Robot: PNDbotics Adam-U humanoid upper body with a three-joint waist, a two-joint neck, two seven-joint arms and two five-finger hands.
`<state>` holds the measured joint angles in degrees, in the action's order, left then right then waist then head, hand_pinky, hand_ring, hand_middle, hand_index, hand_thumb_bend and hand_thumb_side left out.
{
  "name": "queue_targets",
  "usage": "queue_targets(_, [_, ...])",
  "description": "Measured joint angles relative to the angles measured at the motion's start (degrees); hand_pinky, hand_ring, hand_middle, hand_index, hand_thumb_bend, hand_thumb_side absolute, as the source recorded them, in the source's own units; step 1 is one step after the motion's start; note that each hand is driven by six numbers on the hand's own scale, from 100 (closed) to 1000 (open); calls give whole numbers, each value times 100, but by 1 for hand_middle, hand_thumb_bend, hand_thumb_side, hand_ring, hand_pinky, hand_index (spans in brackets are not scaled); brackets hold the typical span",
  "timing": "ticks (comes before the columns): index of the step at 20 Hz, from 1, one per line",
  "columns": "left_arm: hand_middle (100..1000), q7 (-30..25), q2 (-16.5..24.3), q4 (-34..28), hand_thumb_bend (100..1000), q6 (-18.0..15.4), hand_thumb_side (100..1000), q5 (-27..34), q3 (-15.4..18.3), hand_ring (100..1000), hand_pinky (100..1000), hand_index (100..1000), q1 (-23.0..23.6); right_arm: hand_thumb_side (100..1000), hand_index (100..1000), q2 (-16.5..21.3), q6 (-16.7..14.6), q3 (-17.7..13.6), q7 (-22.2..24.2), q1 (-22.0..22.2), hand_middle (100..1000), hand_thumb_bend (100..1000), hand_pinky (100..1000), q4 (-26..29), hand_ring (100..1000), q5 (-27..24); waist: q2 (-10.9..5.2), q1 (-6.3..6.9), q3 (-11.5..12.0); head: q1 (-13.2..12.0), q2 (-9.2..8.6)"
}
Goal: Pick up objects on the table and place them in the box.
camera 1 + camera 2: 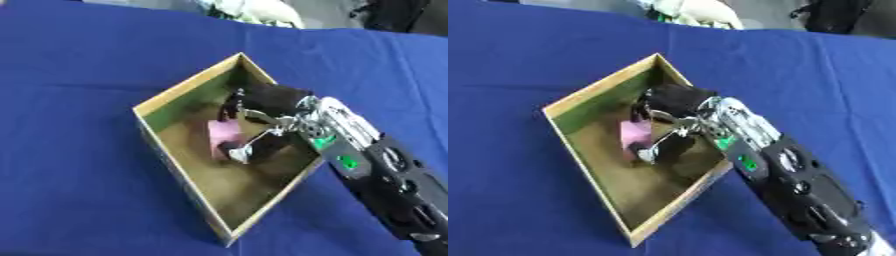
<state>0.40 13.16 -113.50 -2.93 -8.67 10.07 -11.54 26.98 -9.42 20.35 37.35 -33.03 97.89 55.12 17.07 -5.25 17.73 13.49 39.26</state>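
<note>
A wooden box [175, 92] with low walls stands askew in the middle of the blue-covered table [79, 150]. My right arm comes in from the lower right, and my right hand [267, 97] is inside the box, over its far right part. A small pink object [224, 133] sits low in the box between the hand's fingers [233, 106] and thumb [238, 151], which curl round it. I cannot tell whether the pink object touches the box floor. My left hand shows in neither view.
A pale, white-and-green heap [258, 11] lies at the table's far edge, and something dark [394, 12] stands at the top right. Blue cloth surrounds the box on every side.
</note>
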Motion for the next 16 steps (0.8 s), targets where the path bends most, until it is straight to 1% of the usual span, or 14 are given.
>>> queue_targets(2, [1000,-23,0,0,100,1,917,-1,-1,857,950,677,-1,589,898,6,-126,-22,125,1,793,125,932,18,926,168,3,0,-3,-12,-1])
queue_targets(4, [1000,-41,-1,0,100,2,916,-1,-2,857,950,677,-5,603,904,22,-224,-38,203,0,800,177,946,78,932,324,4,1,-8,-23,-1])
queue_targets(5, [1000,-46,-1,0,100,3,918,-1,-2,857,950,677,-6,600,905,48,-263,-52,231,2,801,154,948,114,932,379,4,1,-11,-28,-1])
queue_targets(6, [1000,-49,-1,0,100,3,914,-2,-2,857,950,677,-7,617,905,88,-293,-64,248,12,802,203,951,147,933,430,4,3,-22,-36,-1])
queue_targets(11, [1000,-71,-1,0,100,5,912,-2,-4,857,950,677,-10,648,906,306,-308,-201,239,37,791,198,943,338,924,520,4,31,-78,-68,4])
queue_targets(16, [1000,-97,-1,0,100,6,912,-9,-5,862,949,677,-10,677,907,370,-172,-393,166,22,784,184,936,651,917,434,6,41,-98,9,5])
